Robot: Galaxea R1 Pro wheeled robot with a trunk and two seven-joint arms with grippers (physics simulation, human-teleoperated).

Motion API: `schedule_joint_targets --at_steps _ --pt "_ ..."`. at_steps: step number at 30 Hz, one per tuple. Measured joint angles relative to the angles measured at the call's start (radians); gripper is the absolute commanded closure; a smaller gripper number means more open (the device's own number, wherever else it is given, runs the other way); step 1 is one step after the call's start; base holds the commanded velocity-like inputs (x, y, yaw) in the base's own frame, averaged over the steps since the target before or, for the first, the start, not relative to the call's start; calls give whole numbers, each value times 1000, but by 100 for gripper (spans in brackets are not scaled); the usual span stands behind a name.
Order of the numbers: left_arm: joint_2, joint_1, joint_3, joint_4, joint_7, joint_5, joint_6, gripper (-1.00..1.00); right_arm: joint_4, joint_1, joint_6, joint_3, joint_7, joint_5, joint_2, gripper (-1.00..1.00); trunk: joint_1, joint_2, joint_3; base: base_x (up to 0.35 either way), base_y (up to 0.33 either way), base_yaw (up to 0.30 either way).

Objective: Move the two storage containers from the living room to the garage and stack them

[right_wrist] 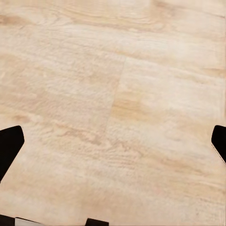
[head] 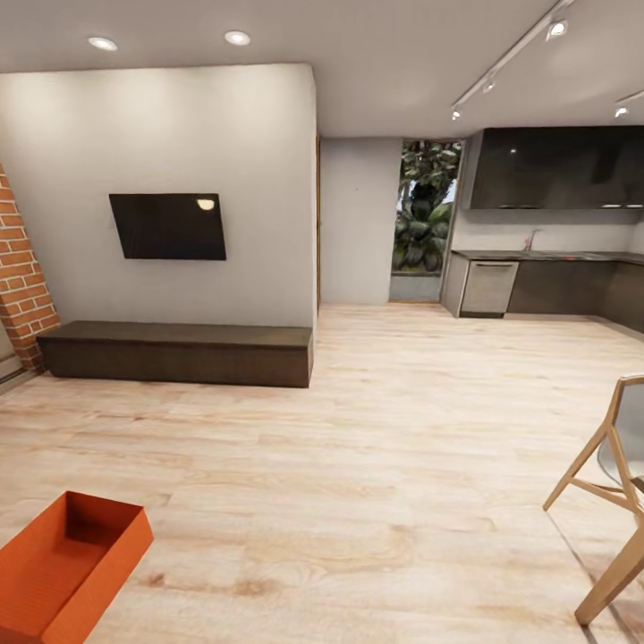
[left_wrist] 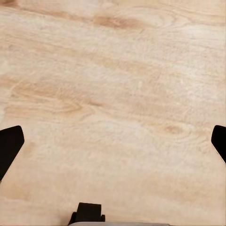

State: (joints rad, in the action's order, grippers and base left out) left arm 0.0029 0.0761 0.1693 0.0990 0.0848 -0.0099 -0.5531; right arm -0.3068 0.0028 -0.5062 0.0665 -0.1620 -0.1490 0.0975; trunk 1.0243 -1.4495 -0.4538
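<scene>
One orange-red storage container (head: 63,568) sits open-topped on the light wood plank flooring of the living room at the lower left of the head view, cut off by the frame edge. My left gripper (left_wrist: 113,146) hangs open over bare wood planks, its dark fingertips (left_wrist: 9,146) wide apart with nothing between them. Open as well, my right gripper (right_wrist: 113,148) shows black fingertips (right_wrist: 9,148) spread over empty wood flooring.
A long dark low TV bench (head: 179,351) stands under a wall-mounted screen (head: 168,226) at the left. A brick wall (head: 20,268) lies far left. A wooden chair (head: 617,501) stands at the right edge. A kitchen counter (head: 546,282) is at the back right, a passage beside it.
</scene>
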Motion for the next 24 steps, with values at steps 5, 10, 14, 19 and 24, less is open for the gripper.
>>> schedule_joint_targets --at_steps 5,10,14,19,24 --pt "-1 0 1 0 0 0 0 -100 0 0 0 1 0 -1 0 -100 0 0 0 327 0 0" --pt "-1 0 1 0 0 0 0 -100 0 0 0 0 0 -1 0 -100 0 0 0 327 0 0" --pt "-1 0 2 0 -1 0 0 -100 -1 0 -1 0 0 -3 0 -100 0 0 0 326 0 0" --pt "-1 0 2 0 0 0 0 -100 -1 0 -2 0 0 -3 0 -100 0 0 0 326 0 0" --pt "-1 0 2 0 -1 0 0 -100 -1 0 -1 0 0 1 0 -100 0 0 0 326 0 0"
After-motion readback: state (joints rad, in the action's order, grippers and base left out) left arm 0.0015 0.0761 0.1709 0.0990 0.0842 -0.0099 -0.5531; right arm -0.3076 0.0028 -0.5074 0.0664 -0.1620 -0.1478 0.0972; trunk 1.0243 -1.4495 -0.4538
